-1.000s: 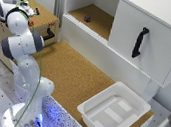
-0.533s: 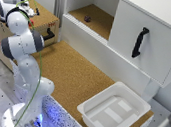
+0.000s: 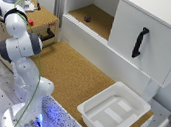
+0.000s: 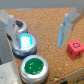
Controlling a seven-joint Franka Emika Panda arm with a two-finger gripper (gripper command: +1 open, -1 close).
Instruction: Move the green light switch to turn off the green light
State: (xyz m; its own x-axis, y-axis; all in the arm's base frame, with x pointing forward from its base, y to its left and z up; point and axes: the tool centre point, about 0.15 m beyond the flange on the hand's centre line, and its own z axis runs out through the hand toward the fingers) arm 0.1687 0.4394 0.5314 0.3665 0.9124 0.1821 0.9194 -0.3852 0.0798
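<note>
Wrist view: round green button, cork surface

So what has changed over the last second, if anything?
The gripper has started to open. The arm has risen a little over the wooden box, and the white bin and cabinet door handle sit where they were.

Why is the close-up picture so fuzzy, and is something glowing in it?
In the wrist view the claw fingers look blurry because they are so close to the camera; the blue button glows bright, the green button looks dark, the red cube soft-edged. In the exterior view a blue glow shines near the robot's base.
</note>
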